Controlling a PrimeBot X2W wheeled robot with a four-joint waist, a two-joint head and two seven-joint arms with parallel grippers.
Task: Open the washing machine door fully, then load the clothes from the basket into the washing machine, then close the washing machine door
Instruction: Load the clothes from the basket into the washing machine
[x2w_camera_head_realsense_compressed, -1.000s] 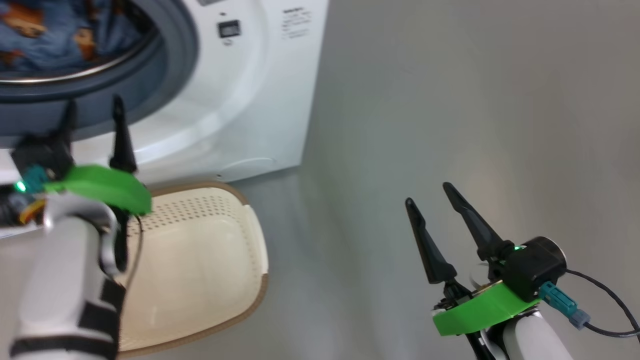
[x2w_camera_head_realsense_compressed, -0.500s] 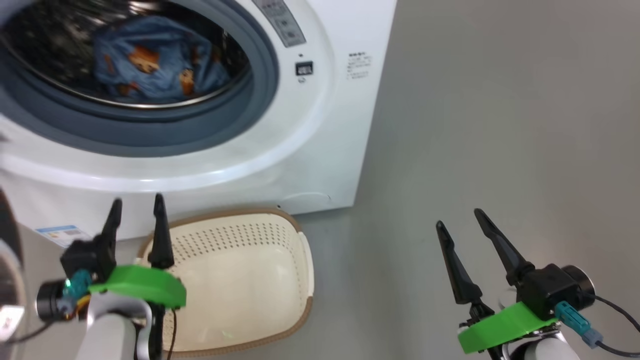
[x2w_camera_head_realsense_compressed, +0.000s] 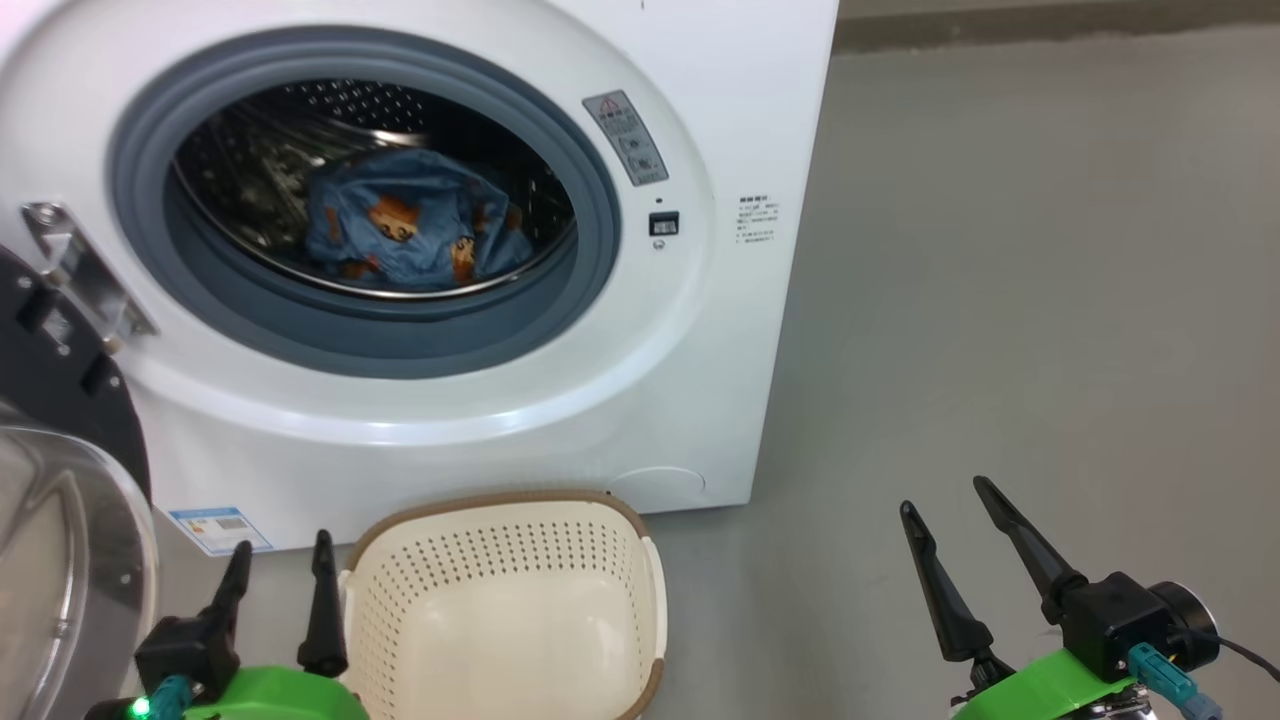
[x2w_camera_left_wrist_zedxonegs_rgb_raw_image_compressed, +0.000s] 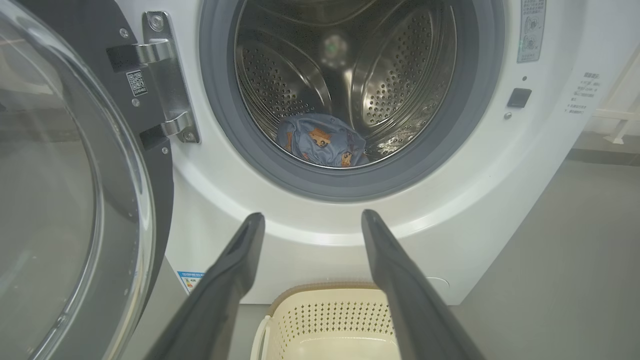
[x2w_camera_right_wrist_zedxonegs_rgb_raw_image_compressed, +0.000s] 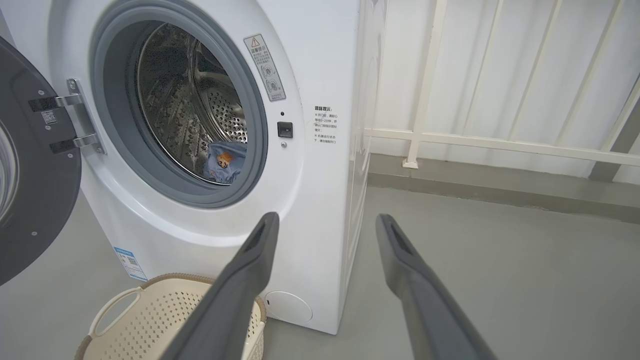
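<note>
Short of the washing machine (x2w_camera_head_realsense_compressed: 700, 400): left end effector (x2w_camera_head_realsense_compressed: 282, 542) and right end effector (x2w_camera_head_realsense_compressed: 944, 495), both spread wide, gripping nothing. On the floor (x2w_camera_head_realsense_compressed: 1000, 300) just before its front, the basket (x2w_camera_head_realsense_compressed: 500, 497) (cream, brown-rimmed). At its left, the washing machine door (x2w_camera_head_realsense_compressed: 70, 400) swung open. Inside its drum (x2w_camera_head_realsense_compressed: 260, 160), the clothes (x2w_camera_head_realsense_compressed: 410, 230).

washing machine door (x2w_camera_head_realsense_compressed: 55, 370) cropped by frame edge, left of left gripper (x2w_camera_head_realsense_compressed: 282, 540). basket (x2w_camera_head_realsense_compressed: 500, 496) near end cropped, just right of it. clothes (x2w_camera_right_wrist_zedxonegs_rgb_raw_image_compressed: 225, 160) partly behind gasket (x2w_camera_right_wrist_zedxonegs_rgb_raw_image_compressed: 256, 135). warning label (x2w_camera_head_realsense_compressed: 625, 137) print unreadable.
</note>
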